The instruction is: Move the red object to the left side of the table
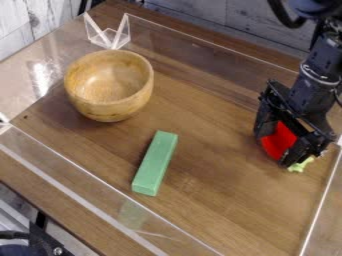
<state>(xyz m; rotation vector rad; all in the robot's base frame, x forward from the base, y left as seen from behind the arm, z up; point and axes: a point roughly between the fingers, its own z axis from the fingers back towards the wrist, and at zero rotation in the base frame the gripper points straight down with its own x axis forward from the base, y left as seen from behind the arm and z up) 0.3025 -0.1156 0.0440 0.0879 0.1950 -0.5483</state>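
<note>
The wooden bowl (108, 84) sits empty at the table's (214, 100) left, with a green block (155, 163) lying in front of it. At the right edge the black gripper (295, 143) points steeply down, its fingers spread wide around the red toy strawberry (279, 143), which rests on the tabletop with its green cap (302, 163) poking out beneath.

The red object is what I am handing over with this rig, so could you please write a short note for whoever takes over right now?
Gripper: open, pointing down, its fingers either side of the red object; no grip closed on it yet.
Red object: at the right side of the table, near the clear wall, green leafy cap toward the near edge.
Others: wooden bowl at the left, green block in the middle.
Done: gripper placed around the red object.
Left: close, lift, carry it to the left side, release.
</note>
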